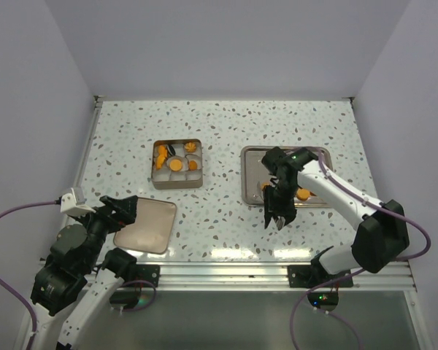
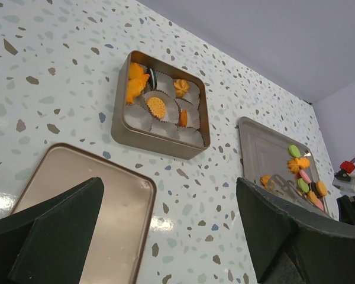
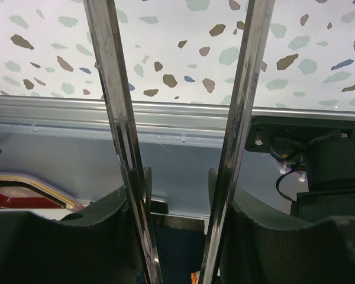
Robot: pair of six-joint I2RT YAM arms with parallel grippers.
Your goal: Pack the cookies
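Left of the tray, the tin holds cookies, lid nearby.

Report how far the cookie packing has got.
Done: a few orange cookies sit in paper cups inside the square gold tin. In hand: the right gripper grips thin metal tongs by the flat silver tray; what they carry, if anything, is unclear. Left: loose cookies on that tray, empty cups, and the flat gold lid near the open left gripper.
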